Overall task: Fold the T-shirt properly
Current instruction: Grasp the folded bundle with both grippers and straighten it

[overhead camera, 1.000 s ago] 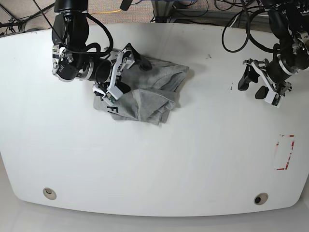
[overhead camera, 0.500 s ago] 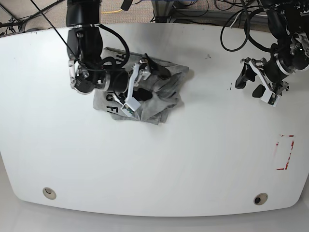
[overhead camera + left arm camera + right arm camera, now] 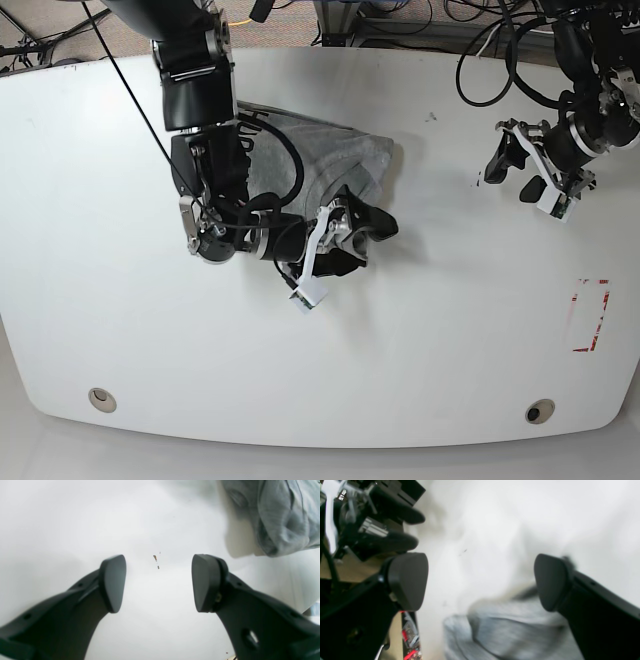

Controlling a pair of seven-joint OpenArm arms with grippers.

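Note:
The grey T-shirt [image 3: 335,155] lies crumpled in a heap at the back left of the white table [image 3: 420,330]. No lettering shows now. My right gripper [image 3: 358,242] is open, reaching across the heap to its front right edge. In the blurred right wrist view the gripper [image 3: 480,580] is open, with grey cloth [image 3: 507,635] just below the fingers. My left gripper [image 3: 512,175] is open and empty over bare table, far to the right of the shirt. In the left wrist view the gripper [image 3: 160,582] is open, and the shirt [image 3: 282,517] shows at the top right.
A red tape rectangle [image 3: 590,315] marks the table near its right edge. Two round holes [image 3: 100,398] [image 3: 540,410] sit near the front edge. Cables hang behind the back edge. My right arm [image 3: 200,120] lies over the shirt's left part.
My right arm has swung to the right across the shirt, and its gripper has moved from the heap's left side to its front right edge. The left gripper has barely shifted.

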